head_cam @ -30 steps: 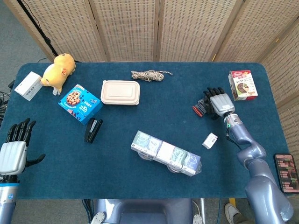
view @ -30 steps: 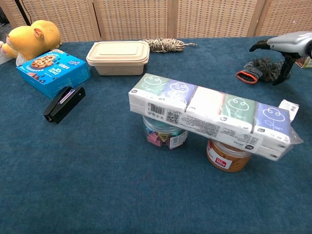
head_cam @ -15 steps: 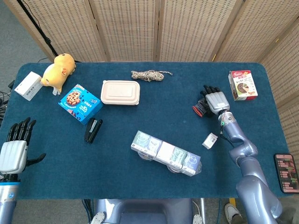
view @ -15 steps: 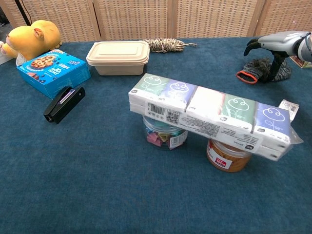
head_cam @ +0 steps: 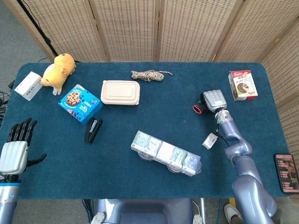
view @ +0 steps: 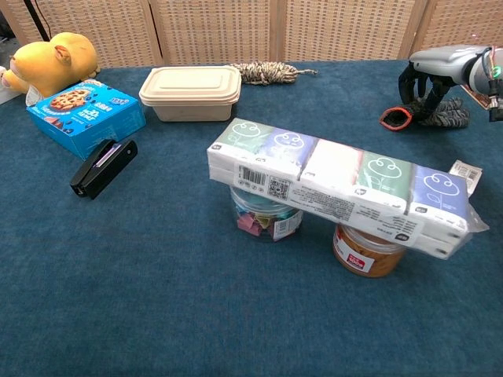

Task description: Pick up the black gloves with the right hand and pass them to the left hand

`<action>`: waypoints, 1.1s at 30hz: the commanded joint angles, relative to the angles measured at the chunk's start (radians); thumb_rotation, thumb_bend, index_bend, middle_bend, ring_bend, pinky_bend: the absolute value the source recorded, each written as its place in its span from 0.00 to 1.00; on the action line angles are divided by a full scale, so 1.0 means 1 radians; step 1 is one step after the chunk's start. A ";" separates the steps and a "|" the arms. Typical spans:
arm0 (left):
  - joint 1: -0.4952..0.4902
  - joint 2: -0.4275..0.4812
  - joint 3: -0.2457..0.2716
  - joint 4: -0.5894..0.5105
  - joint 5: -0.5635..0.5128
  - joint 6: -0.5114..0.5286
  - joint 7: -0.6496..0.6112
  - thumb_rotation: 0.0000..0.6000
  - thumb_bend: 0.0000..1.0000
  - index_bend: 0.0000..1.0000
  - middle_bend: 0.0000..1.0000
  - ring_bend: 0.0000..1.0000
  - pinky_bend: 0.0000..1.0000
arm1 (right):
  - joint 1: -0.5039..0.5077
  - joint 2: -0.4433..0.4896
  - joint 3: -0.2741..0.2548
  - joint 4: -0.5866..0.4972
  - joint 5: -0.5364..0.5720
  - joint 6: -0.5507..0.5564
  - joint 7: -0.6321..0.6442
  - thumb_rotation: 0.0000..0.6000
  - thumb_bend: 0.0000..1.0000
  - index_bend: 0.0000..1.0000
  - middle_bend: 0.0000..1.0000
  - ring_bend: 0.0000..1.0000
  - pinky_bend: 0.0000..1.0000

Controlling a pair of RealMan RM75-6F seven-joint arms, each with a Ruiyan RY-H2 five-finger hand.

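The black gloves (head_cam: pixel 199 108), with a red cuff (view: pixel 395 118), lie bunched on the blue table at the right. My right hand (head_cam: pixel 214 100) sits on top of them with its fingers (view: pixel 410 82) curled down around the fabric, gripping it at table level. In the chest view the same right hand (view: pixel 440 64) arches over the gloves (view: pixel 442 115). My left hand (head_cam: pixel 15 150) hovers at the table's near left edge, fingers spread and empty; only the head view shows it.
A long tissue pack (head_cam: pixel 167 159) rests on two jars (view: pixel 266 219) mid-table. A small white box (head_cam: pixel 210 140) lies near my right forearm, and a red snack box (head_cam: pixel 242 85) beyond it. Stapler (head_cam: pixel 93 130), cookie box (head_cam: pixel 80 103), lunch box (head_cam: pixel 120 92), rope (head_cam: pixel 149 74) and plush (head_cam: pixel 58 71) sit left.
My right hand has moved onto the gloves and its fingers have curled from spread to closed around them. The left hand has stayed put.
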State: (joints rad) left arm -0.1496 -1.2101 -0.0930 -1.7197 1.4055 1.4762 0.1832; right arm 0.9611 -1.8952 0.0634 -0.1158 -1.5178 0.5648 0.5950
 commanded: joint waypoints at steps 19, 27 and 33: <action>-0.014 0.001 0.019 -0.010 0.040 -0.028 0.004 1.00 0.03 0.00 0.00 0.00 0.00 | -0.058 0.036 0.012 -0.065 0.012 0.247 0.171 1.00 0.43 0.57 0.52 0.50 0.55; -0.129 0.080 0.024 -0.095 0.073 -0.211 0.031 1.00 0.03 0.00 0.00 0.00 0.00 | -0.112 0.034 0.022 -0.105 0.009 0.491 0.057 1.00 0.46 0.58 0.52 0.50 0.55; -0.211 0.144 -0.018 -0.220 0.069 -0.290 0.079 1.00 0.03 0.00 0.00 0.00 0.00 | -0.140 0.051 0.008 -0.189 -0.024 0.691 -0.122 1.00 0.47 0.58 0.53 0.50 0.55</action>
State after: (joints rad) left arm -0.3268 -1.0958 -0.0925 -1.8978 1.4741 1.2194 0.2430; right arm 0.8417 -1.8546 0.0783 -0.2563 -1.5227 1.1772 0.5514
